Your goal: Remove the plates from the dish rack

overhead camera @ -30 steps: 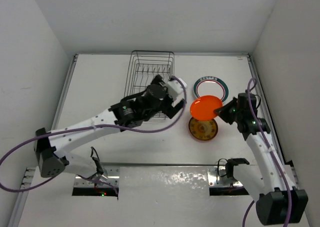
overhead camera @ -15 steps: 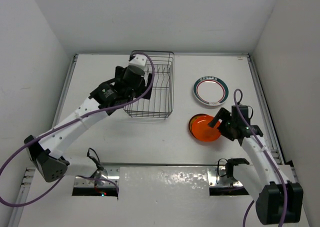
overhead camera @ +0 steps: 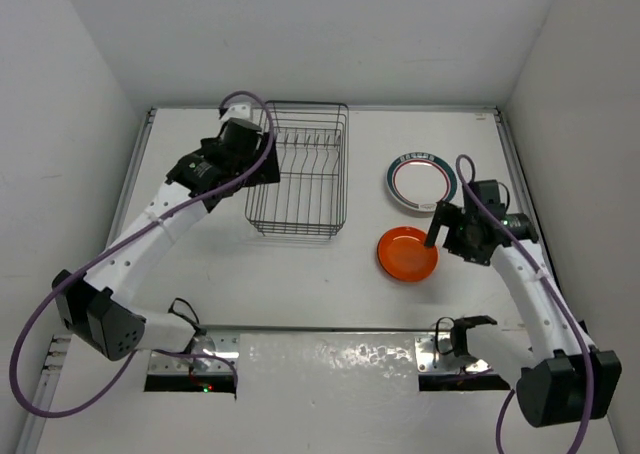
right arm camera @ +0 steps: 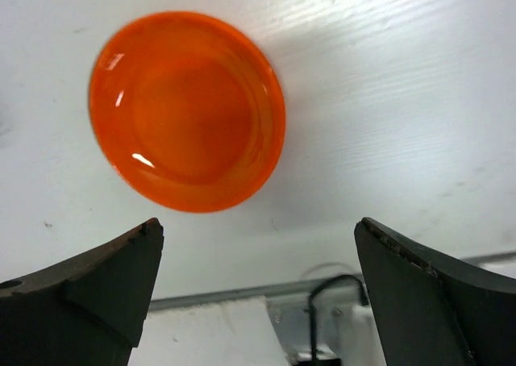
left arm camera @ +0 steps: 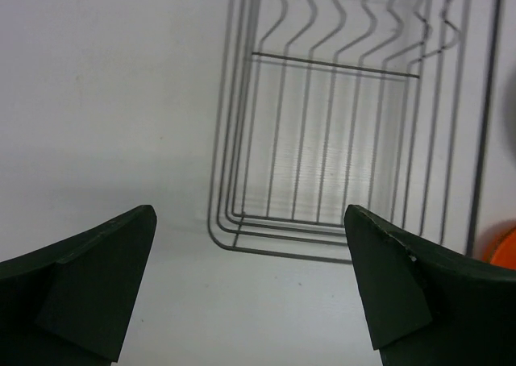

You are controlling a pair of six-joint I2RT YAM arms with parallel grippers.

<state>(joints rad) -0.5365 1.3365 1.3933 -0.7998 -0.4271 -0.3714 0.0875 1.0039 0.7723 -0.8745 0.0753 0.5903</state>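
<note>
The dish rack (overhead camera: 297,169) stands at the back middle of the table with no plates in its slots. A white plate with teal and red rim rings (overhead camera: 422,182) lies flat to its right. An orange plate (overhead camera: 407,254) lies flat in front of that one. My right gripper (overhead camera: 437,230) hovers open just right of the orange plate (right arm camera: 187,108), holding nothing (right arm camera: 260,229). My left gripper (overhead camera: 258,169) hangs open at the rack's left side, with the rack's wires (left arm camera: 347,124) ahead of its empty fingers (left arm camera: 248,221). A sliver of orange plate (left arm camera: 504,247) shows at that view's right edge.
White walls close in the table on the left, back and right. A metal rail with a black cable bracket (overhead camera: 455,339) runs along the near edge, and the bracket (right arm camera: 322,301) also shows below the right gripper. A purple cable loops off each arm.
The right gripper lowered an orange plate onto the one on the table, opened and drew back to the right. The left arm swung from the rack's right side to its left.
</note>
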